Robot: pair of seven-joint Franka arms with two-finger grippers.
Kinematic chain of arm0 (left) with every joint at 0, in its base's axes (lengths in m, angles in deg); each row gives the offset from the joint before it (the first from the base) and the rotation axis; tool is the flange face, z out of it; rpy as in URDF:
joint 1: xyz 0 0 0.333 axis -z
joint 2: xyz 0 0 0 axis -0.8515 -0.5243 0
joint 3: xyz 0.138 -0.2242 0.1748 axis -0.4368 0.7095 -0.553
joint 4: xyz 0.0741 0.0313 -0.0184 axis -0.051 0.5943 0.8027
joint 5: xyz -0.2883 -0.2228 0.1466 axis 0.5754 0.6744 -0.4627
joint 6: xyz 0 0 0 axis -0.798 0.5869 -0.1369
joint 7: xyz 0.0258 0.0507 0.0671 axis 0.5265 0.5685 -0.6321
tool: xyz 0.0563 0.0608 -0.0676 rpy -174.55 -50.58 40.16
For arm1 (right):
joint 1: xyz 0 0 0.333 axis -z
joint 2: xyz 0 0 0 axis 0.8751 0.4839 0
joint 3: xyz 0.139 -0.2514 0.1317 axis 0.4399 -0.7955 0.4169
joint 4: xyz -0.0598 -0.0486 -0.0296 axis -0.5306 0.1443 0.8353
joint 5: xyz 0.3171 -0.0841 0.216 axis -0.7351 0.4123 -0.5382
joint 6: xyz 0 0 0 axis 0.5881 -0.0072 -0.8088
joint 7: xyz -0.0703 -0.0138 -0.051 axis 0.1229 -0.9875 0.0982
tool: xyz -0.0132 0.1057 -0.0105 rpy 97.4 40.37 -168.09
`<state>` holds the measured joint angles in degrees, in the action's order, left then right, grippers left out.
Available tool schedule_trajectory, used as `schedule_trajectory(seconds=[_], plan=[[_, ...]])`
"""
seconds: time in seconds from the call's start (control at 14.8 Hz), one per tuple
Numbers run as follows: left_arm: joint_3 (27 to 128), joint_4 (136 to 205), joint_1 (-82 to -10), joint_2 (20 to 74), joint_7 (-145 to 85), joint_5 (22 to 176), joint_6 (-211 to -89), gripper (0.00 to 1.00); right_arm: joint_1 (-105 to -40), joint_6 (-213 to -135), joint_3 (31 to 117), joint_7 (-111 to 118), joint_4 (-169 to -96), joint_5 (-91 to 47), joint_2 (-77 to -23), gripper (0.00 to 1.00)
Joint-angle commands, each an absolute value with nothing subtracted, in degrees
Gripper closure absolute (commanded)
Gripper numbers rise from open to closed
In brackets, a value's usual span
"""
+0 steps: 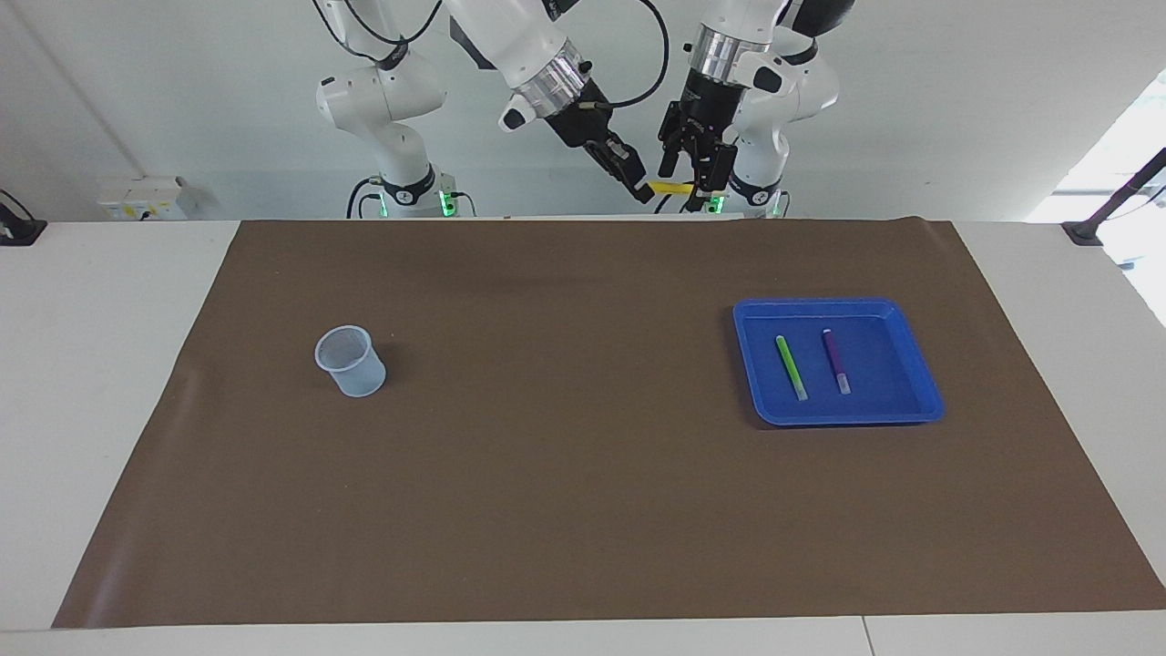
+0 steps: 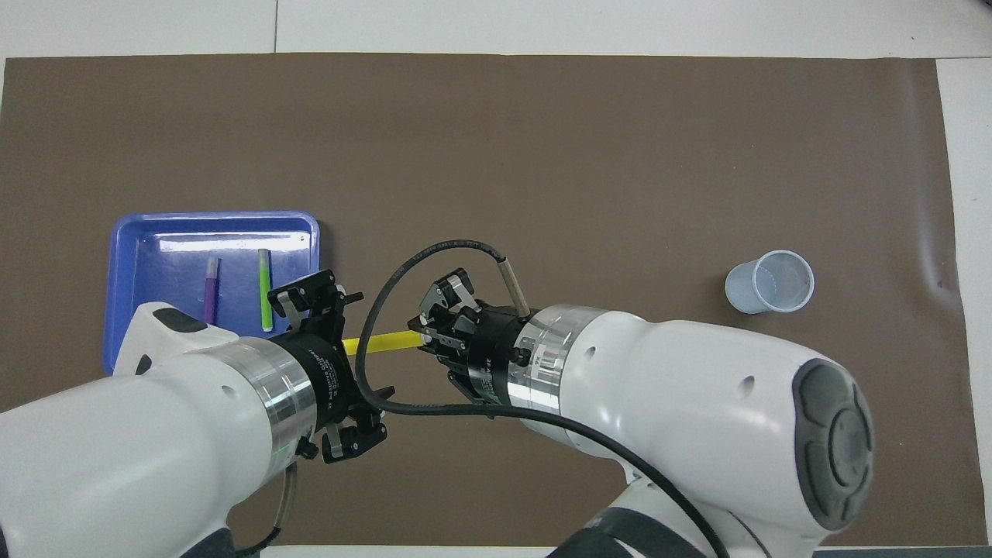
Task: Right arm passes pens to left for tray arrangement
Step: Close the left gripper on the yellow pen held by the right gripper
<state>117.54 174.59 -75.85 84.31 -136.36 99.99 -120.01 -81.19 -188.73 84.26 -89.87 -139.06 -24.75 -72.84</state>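
The yellow pen [image 1: 672, 187] hangs level in the air over the brown mat's [image 1: 583, 474] middle, its pale cap end pinched by the right gripper [image 1: 643, 191]; the left gripper [image 1: 698, 187] at its other end is still open. The green pen [image 1: 791, 367] and purple pen [image 1: 836, 361] lie side by side in the blue tray [image 1: 902, 401], apart. A translucent cup [image 1: 351, 361] stands toward the right arm's end.

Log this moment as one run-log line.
stage: handover | yellow pen: between right hand and left hand, airborne | tray: green pen, purple pen

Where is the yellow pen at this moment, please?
The yellow pen is in the air between the right tool and the left tool, above the mat's middle.
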Motion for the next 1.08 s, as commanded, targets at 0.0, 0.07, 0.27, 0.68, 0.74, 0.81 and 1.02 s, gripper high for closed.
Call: schedule_trajectory(seconds=[0.0,0.07,0.27,0.68,0.74,0.81,1.02], plan=[[116.90,175.20,-74.82,84.99,-136.19,99.25,-120.35,0.20,-81.10,-188.44,84.43,-90.31,-138.39,-25.26,-72.57,1.00],[116.99,175.20,-74.82,84.90,-136.19,99.25,-120.35,0.30,-81.10,-188.44,84.43,-90.14,-138.48,-25.26,-72.57,1.00],[116.81,174.76,-74.99,84.99,-136.11,99.25,-120.26,0.35,-81.10,-188.44,84.43,-90.05,-138.57,-25.18,-72.57,1.00],[116.72,174.49,-75.08,84.99,-136.02,99.25,-119.82,0.37,-81.10,-188.44,84.43,-89.87,-138.57,-25.09,-72.66,1.00],[116.72,174.49,-75.08,84.99,-136.02,99.17,-119.82,0.42,-81.10,-188.44,84.43,-89.87,-138.57,-25.09,-72.66,1.00],[116.72,174.49,-75.08,84.99,-136.02,99.16,-119.74,0.54,-81.10,-188.44,84.34,-89.87,-138.65,-25.09,-72.66,1.00],[116.55,174.49,-75.25,85.08,-136.02,99.08,-119.65,0.95,-81.10,-188.44,84.43,-89.87,-138.65,-25.09,-72.66,1.00]])
